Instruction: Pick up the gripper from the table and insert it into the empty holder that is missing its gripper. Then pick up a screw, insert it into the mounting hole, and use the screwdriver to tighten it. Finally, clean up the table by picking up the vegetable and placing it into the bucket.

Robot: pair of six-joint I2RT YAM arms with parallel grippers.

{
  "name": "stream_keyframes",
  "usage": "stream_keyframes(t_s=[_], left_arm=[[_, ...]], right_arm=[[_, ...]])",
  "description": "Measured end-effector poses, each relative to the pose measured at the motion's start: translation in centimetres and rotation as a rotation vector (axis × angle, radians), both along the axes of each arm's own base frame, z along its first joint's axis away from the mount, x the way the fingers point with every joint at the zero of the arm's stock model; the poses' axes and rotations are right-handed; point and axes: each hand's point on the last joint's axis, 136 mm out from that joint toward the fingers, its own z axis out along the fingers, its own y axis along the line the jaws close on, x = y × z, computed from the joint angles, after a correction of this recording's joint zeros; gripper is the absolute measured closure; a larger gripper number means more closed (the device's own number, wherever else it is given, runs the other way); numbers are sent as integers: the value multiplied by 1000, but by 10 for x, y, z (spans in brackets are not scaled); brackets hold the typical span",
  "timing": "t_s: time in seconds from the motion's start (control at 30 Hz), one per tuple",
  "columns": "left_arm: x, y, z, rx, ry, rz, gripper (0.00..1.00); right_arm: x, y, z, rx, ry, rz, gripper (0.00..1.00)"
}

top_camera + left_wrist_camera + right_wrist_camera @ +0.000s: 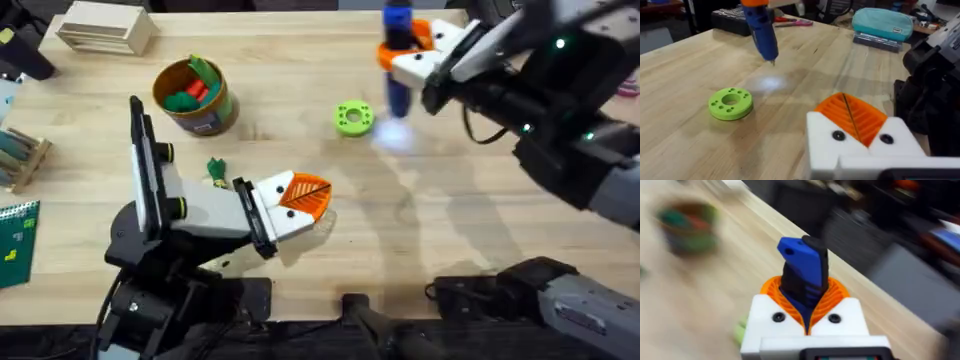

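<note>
Overhead view: the blue-handled screwdriver (398, 50) is held upright above the far part of the wooden table (450, 230), clamped between the orange pads of the right gripper (405, 52), which reaches in from the right. Its dark tip points down and hangs just to the right of the lime-green ring disc (352, 117), clear of the wood. From the left wrist camera, the screwdriver (761, 30) tip hovers above the table beyond the disc (730, 103), apart from it, and the disc's centre hole (730, 99) looks open, ringed by smaller holes. From the right wrist camera, the blue handle (802, 275) sits wedged between the two orange ribbed pads (835, 296), which are clenched on it.

Nearer and to the left, the left gripper (305, 197) lies low over the table, both orange tips pressed together with nothing between them. Just beside its left side, a tiny green toy vegetable (215, 170) lies on the wood. Farther left and farther back stands the small tan-orange bucket (194, 97), with green and red toy pieces inside. A pale slatted wooden box (103, 27) sits at the far left corner.
</note>
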Motion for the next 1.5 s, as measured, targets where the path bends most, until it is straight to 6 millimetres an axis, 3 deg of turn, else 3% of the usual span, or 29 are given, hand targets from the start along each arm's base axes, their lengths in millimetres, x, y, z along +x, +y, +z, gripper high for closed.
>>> stream_keyframes(t_s=[0.13,0.3,0.47,0.77,0.8,0.9,1.07,1.1,1.27,1.5], left_arm=[[0,0,0,0,0,0,997],[0,0,0,0,0,0,997],[0,0,0,0,0,0,997],[0,0,0,0,0,0,997],[0,0,0,0,0,0,997],[0,0,0,0,0,0,997],[0,0,0,0,0,0,997],[0,0,0,0,0,0,997],[0,0,0,0,0,0,997],[0,0,0,0,0,0,997]], right_arm=[[28,-51,-31,-264,-13,-181,973],[46,-96,-86,-618,33,-270,973],[50,-106,-133,-921,41,-167,973],[44,-106,-197,-1154,119,13,973],[42,-105,-199,-1164,127,21,965],[39,-103,-200,-1185,157,47,818],[42,-98,-188,-1150,171,3,106],[43,-97,-185,-1131,176,-17,51],[29,-91,-187,-882,370,-172,25],[6,-89,-181,-701,595,-265,24]])
